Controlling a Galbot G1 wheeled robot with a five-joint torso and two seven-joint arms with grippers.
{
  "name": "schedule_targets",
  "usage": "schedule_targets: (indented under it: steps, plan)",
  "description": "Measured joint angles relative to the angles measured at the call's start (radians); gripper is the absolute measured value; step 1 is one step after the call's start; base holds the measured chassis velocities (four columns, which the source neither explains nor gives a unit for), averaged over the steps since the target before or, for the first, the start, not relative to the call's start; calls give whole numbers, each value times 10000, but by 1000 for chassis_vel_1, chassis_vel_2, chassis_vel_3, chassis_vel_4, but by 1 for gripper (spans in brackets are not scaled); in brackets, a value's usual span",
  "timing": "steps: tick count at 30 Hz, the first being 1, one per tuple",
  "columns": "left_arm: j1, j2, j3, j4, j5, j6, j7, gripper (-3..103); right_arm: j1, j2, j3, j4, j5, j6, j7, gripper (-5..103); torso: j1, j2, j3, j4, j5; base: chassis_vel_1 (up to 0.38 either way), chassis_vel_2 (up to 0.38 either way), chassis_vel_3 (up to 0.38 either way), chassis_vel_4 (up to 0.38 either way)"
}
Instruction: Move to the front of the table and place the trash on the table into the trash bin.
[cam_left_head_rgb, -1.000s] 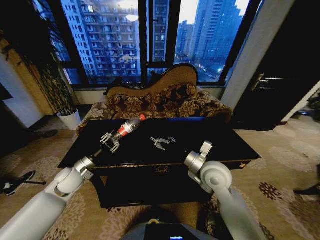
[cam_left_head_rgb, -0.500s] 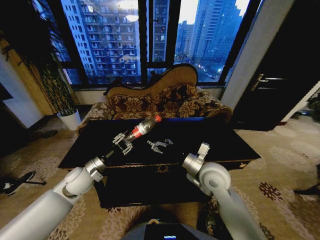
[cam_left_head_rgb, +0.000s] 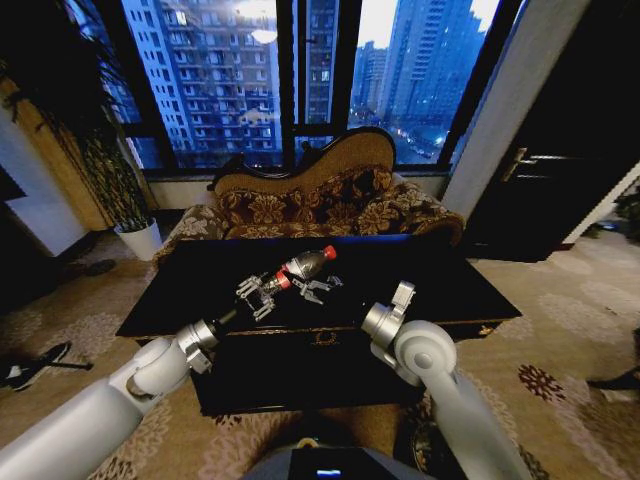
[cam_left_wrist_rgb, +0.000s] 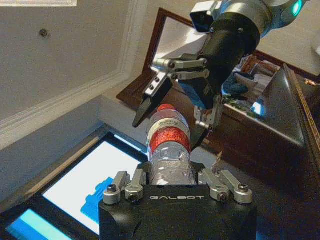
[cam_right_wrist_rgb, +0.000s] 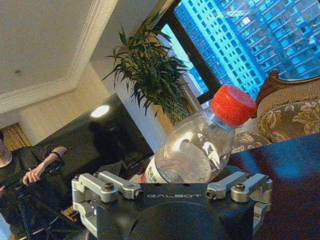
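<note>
The left gripper (cam_left_head_rgb: 262, 291) is clamped on the base end of the clear plastic bottle (cam_left_head_rgb: 303, 264), holding it up over the middle of the black desk (cam_left_head_rgb: 440, 275) with the red cap (cam_left_head_rgb: 329, 251) tilted up and away toward the sofa (cam_left_head_rgb: 320, 205); a second ago it held the same bottle farther out to the left side of the desk, so the load has been carried inward. The right gripper (cam_left_head_rgb: 316, 288) has come across to meet it; in the left wrist view its fingers (cam_left_wrist_rgb: 148, 102) stand apart on either side of the cap end, not yet closed (a handover, by the look of it). Both arms have converged at the desk's centre; the bottle is off the surface but nowhere near a bin; I judge the task early, with the transfer between grippers being the step in hand.
</note>
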Motion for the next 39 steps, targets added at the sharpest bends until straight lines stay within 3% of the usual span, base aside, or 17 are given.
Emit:
schedule_targets:
  steps: [6,19,25,28,30,39]
  plan:
    - [-518,94,492,-36,29,31,15,40,1,-57,-81,43,-38,10,-2,100,0,0,0,-2,0,0,0,0,0]
    - [-446,112,685,-158,157,76,87,40,90,96,-306,-345,-351,111,-37,103,0,0,0,0,0,0,0,0,0]
    - [-409,146,679,-148,182,55,87,39,102,104,-306,-452,-431,249,-37,84,0,0,0,0,0,0,0,0,0]
    - [-393,147,678,-123,182,39,86,39,114,103,-280,-450,-411,265,-46,68,0,0,0,0,0,0,0,0,0]
    - [-372,147,671,-122,182,34,85,39,110,103,-273,-448,-410,266,-47,68,0,0,0,0,0,0,0,0,0]
    - [369,146,62,-258,170,74,66,34,47,140,-101,-403,-358,264,-122,46,0,0,0,1,0,0,0,0,0]
